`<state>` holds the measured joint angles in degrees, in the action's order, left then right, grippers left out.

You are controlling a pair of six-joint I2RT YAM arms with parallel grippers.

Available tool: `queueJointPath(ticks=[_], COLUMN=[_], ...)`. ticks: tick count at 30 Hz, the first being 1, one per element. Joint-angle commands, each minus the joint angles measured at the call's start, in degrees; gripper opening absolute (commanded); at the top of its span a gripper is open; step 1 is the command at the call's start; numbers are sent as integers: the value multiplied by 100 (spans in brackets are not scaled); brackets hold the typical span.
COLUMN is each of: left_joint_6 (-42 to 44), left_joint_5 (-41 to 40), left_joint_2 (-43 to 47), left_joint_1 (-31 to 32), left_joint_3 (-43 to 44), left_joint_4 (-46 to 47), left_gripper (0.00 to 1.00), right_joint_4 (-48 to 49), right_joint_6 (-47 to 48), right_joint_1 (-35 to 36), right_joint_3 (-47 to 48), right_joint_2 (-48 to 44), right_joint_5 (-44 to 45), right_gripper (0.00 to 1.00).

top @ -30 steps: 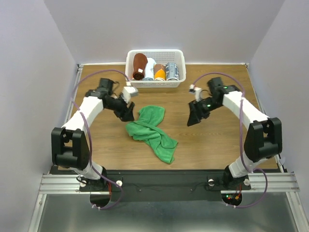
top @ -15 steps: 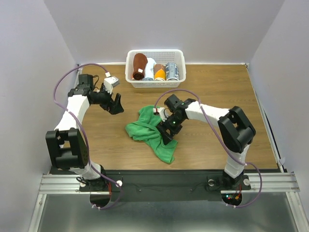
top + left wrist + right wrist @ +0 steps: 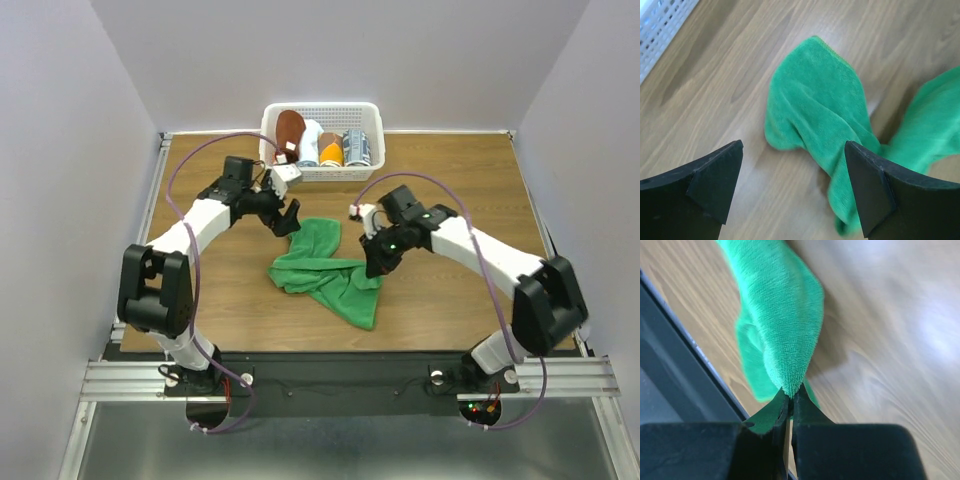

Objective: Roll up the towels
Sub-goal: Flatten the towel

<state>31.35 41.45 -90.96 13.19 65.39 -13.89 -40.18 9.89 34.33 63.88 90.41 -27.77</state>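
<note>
The bright green towel (image 3: 325,268) lies crumpled on the wooden table, with one end stretched toward the near right. My right gripper (image 3: 375,266) is shut on a fold of the green towel (image 3: 780,315) and pinches it at the tips (image 3: 790,396). My left gripper (image 3: 290,222) hovers open over the towel's far corner. In the left wrist view its two fingers (image 3: 715,180) straddle the green towel (image 3: 815,110) without touching it. The reddish-brown towel (image 3: 290,132) stands rolled in the basket.
A white basket (image 3: 320,173) at the back of the table also holds white, orange and grey-patterned rolls. Its corner (image 3: 660,25) shows at the top left of the left wrist view. The table's dark front rail (image 3: 680,380) lies close to the right gripper.
The right gripper has shut on the green towel and pulled its fold to the right. The left arm has swung back in from the left to the towel's far corner, still open.
</note>
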Motion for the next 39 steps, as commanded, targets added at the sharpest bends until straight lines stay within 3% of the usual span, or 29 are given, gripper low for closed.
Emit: queueJointPath(ticks=[1,6,9,13,14,16,26,28,29,33,36,39], left_joint_6=[-218,-156,-138,-103,-34,11,116,483,686,1767,1910,1917], left_joint_5=[-602,-1130,-1586,-2087,-2228,-2308,-2809,-2224,-1994,-1280,-1403,-1202], left_joint_2=[-386,-1125,-1442,-1601,-1522,-1338,-2,288,341,614,763,1000], left_joint_1=[622,1185,1361,1362,1327,1213,123,-35,-53,-53,-88,-316], left_joint_3=[281,642,791,897,906,845,-69,-393,-508,-1017,-1107,-976], left_joint_4=[791,783,800,511,388,47,-1124,-1186,-1238,-1731,-1592,-1450], left_gripper=[95,96,84,47,21,0,0,1,16,44,53,55], right_joint_4=[-376,-587,-727,-877,-929,-1017,-1132,-1141,-1149,-1342,-1501,-1510], right_joint_6=[241,391,470,768,899,1058,1998,2034,2043,2210,2430,2412], right_joint_1=[-365,-567,-813,-1226,-1470,-1709,-2852,-2905,-2914,-2914,-2914,-2905], right_joint_3=[-173,-473,-455,-376,-298,-192,-200,-174,-165,-112,-130,-95], right_joint_2=[-936,-1447,-1684,-1843,-1869,-1957,-1940,-1747,-1685,-1378,-1210,-1166], right_joint_5=[412,835,1080,1326,1353,1362,1643,1495,1424,950,739,694], right_gripper=[1,1,0,1,1,1,1,1,1,1,1,1])
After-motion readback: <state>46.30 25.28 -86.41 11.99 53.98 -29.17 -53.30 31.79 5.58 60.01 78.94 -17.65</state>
